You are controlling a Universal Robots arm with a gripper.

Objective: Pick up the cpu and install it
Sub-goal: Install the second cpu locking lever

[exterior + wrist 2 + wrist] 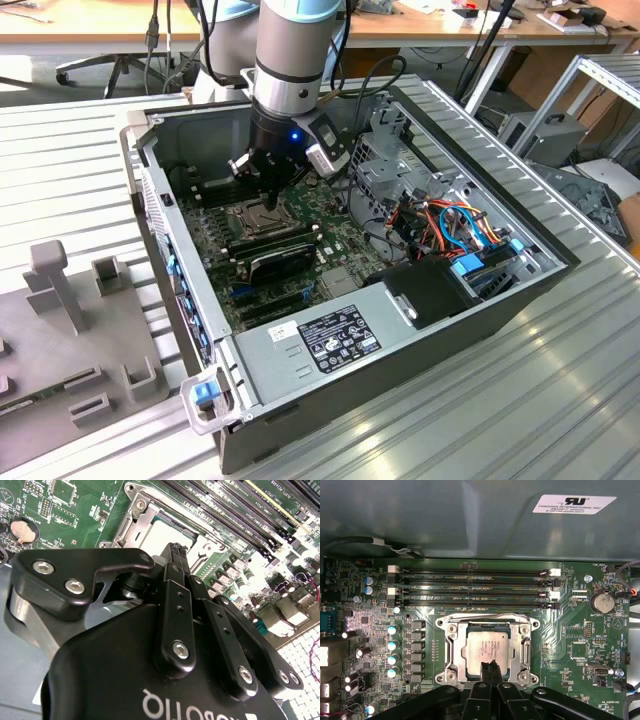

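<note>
cpu (484, 649) seated flat in socket (454, 652) mid-motherboard (570, 630), looks placed. gripper (490, 666) just above its edge, fingers pressed together, gripping nothing. socket frame apparently not clamped yet.

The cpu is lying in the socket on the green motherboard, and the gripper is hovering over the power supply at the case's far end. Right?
Not quite. The cpu does lie in the socket on the motherboard, but the gripper is directly over the cpu, not the power supply, as the first wrist view shows.
</note>
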